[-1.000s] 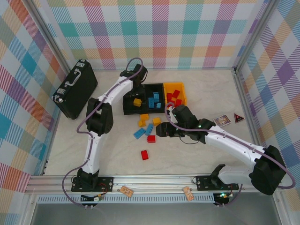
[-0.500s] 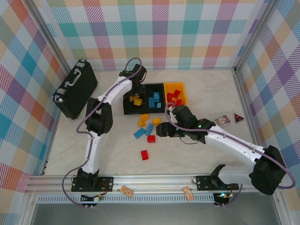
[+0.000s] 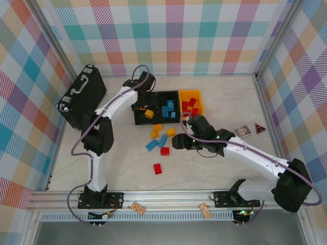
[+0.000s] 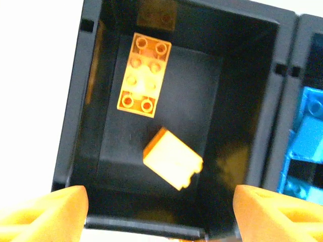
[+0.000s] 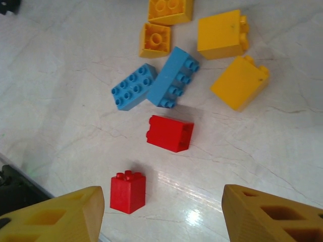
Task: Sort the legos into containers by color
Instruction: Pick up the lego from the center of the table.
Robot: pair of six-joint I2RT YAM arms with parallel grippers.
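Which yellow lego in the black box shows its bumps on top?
The long yellow lego, eight bumps showing; the short yellow lego lies tipped over.

The left claw [image 4: 161, 217] hangs over the near wall of the end bin [image 4: 70, 126]. In that bin a near brick [image 4: 173, 158] lies just ahead of the claw and a far brick [image 4: 144, 75] lies beyond, slightly to the left, the two apart; the next bin [image 4: 303, 55] adjoins on the claw's right and holds a heap [image 4: 308, 136] of bricks. On the table [image 5: 55, 65] ahead of the right claw [image 5: 160, 201], the closest brick [image 5: 127, 191] sits a little left, a second brick [image 5: 170, 133] lies beyond it, then a third brick [image 5: 133, 86] touches a fourth brick [image 5: 173, 76] on its right, and a cluster [image 5: 222, 34] of four lies farthest off, ahead and to the right.
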